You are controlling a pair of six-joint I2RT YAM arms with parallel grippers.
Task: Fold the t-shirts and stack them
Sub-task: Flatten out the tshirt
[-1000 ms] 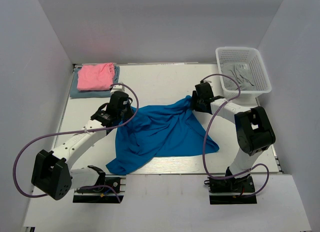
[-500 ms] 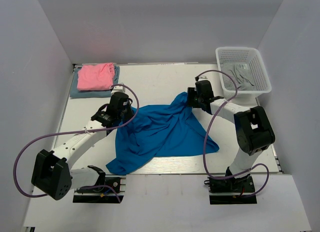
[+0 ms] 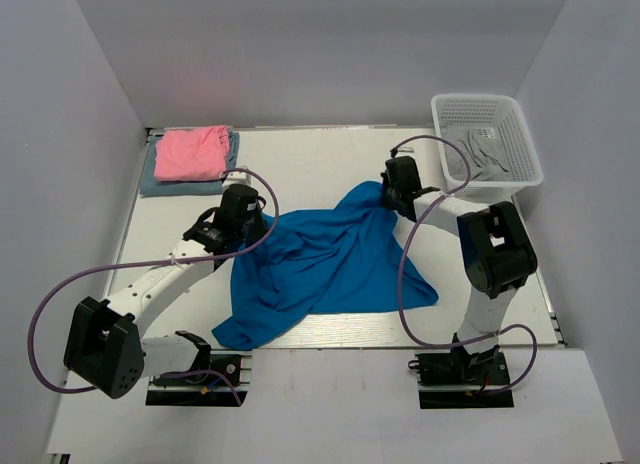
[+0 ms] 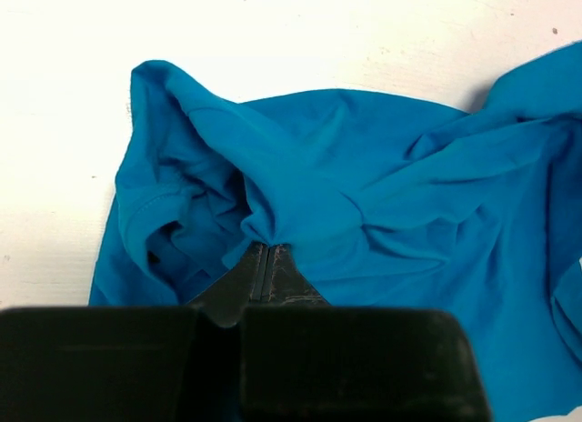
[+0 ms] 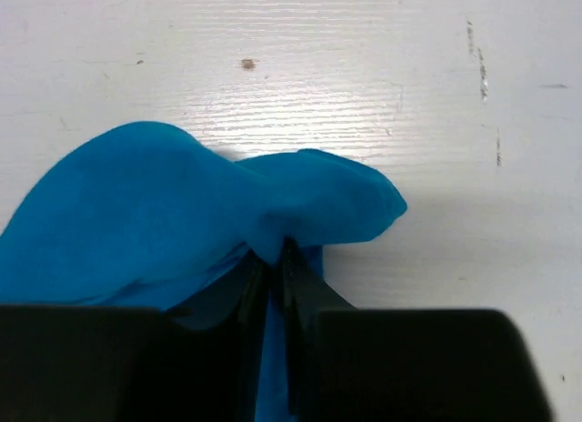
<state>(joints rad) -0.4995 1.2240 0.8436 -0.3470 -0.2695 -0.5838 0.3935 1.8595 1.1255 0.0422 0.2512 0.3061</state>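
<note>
2 pinches hold the soft, rumpled blue shirt: left gripper clamped on its bunched left edge, right gripper closed on its far corner.

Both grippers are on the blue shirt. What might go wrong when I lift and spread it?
1. The right gripper pinches only a small fold at the edge of the blue t-shirt; it may slip out under tension.
2. The left gripper is shut on bunched cloth, probably several layers, so the shirt may not open flat.
3. The right arm's purple cable hangs across the shirt's right side and might drag it.
</note>
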